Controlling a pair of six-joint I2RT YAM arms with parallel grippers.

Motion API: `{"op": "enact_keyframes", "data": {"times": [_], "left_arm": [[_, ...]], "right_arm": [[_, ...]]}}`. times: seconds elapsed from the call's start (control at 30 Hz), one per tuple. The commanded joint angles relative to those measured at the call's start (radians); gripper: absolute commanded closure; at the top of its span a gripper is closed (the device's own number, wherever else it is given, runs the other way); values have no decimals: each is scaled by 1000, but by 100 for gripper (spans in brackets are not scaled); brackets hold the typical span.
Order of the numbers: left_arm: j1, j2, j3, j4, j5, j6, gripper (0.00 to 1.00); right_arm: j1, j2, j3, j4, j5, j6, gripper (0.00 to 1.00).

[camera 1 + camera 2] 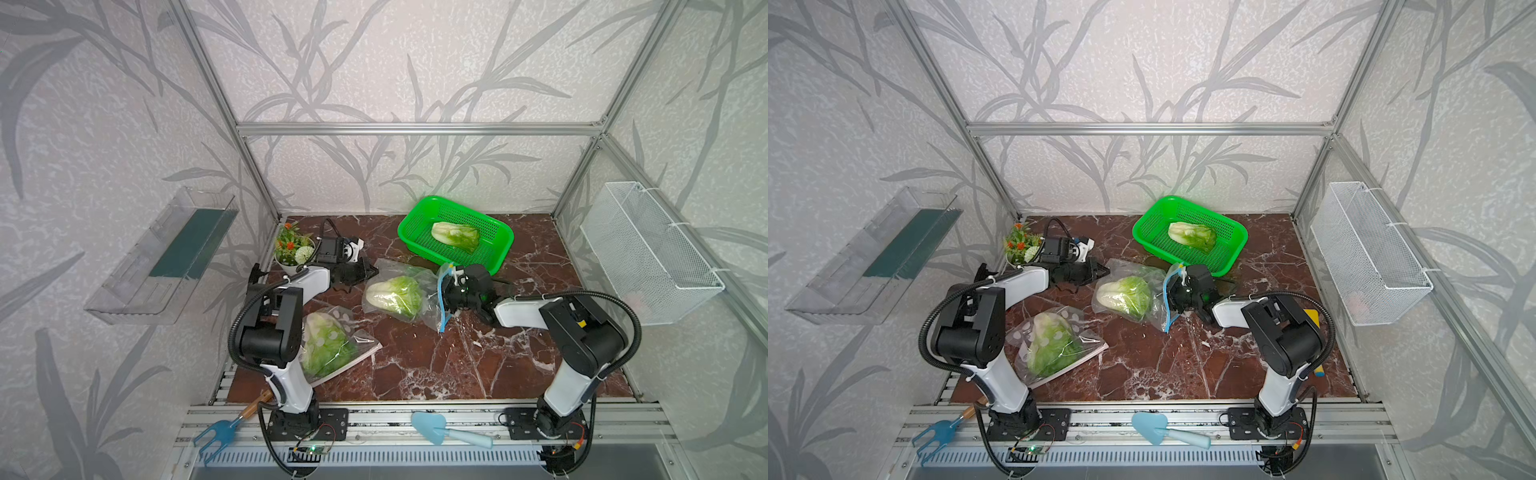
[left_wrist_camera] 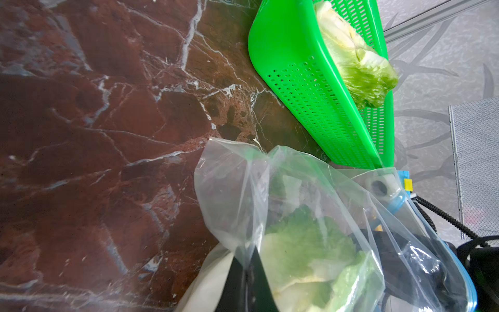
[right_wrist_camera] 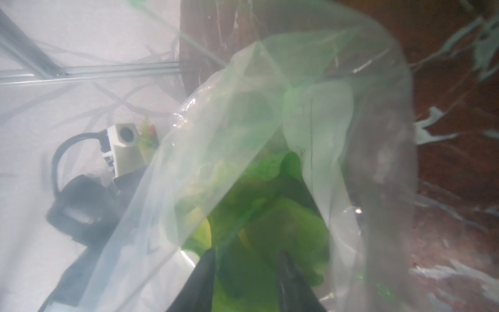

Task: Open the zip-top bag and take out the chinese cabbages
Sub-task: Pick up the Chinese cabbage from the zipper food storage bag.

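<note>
Basket (image 1: 419,224): one cabbage (image 1: 455,236), loose.

Middle bag (image 1: 388,268), on the bench (image 1: 415,365): second cabbage (image 1: 395,296) inside, blue zip end open.

Left pincer (image 2: 249,259): clamped shut on that bag's closed end.

Right pincer (image 3: 245,256): inside the mouth, fingers partly apart with leaves between. Grip cannot be told, as the plastic blurs it.

Near bag (image 1: 361,336): third cabbage (image 1: 324,345), beside the left arm (image 1: 274,324).

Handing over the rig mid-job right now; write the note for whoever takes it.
Left gripper: shut on the closed end of the middle bag.
Right gripper: inside that bag's mouth, jaws either side of the leaves of its cabbage; grip unclear.
Done: middle bag open; one cabbage in the green basket.
Left: pull this cabbage out, then empty the near bag holding the third cabbage.
</note>
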Motion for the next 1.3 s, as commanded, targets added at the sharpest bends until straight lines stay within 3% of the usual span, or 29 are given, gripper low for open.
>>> {"op": "enact_keyframes", "data": {"times": [0.0, 0.3, 0.57, 0.63, 0.73, 0.8, 1.03, 1.27], "left_arm": [[2, -38, 2, 6, 49, 37, 100], [-23, -17, 6, 88, 94, -2, 100], [-23, -14, -6, 153, 94, -52, 100], [-23, -11, -13, 179, 96, -72, 100], [-12, -9, -26, 212, 92, -99, 100], [-2, -7, -32, 229, 94, -116, 100], [33, -10, -31, 186, 70, -110, 100], [73, -24, -6, 70, 8, -63, 100]], "right_arm": [[11, 26, 72, 16, -51, -12, 62], [67, 119, 64, 166, -28, 77, 66], [81, 97, 93, 65, -6, 13, 67], [88, 105, 98, 66, 1, 12, 74], [90, 110, 85, 94, 13, 18, 95], [87, 99, 63, 106, 29, 18, 100], [77, 7, 36, 82, 46, -31, 100], [43, -151, -7, -67, 48, -100, 100]]}}
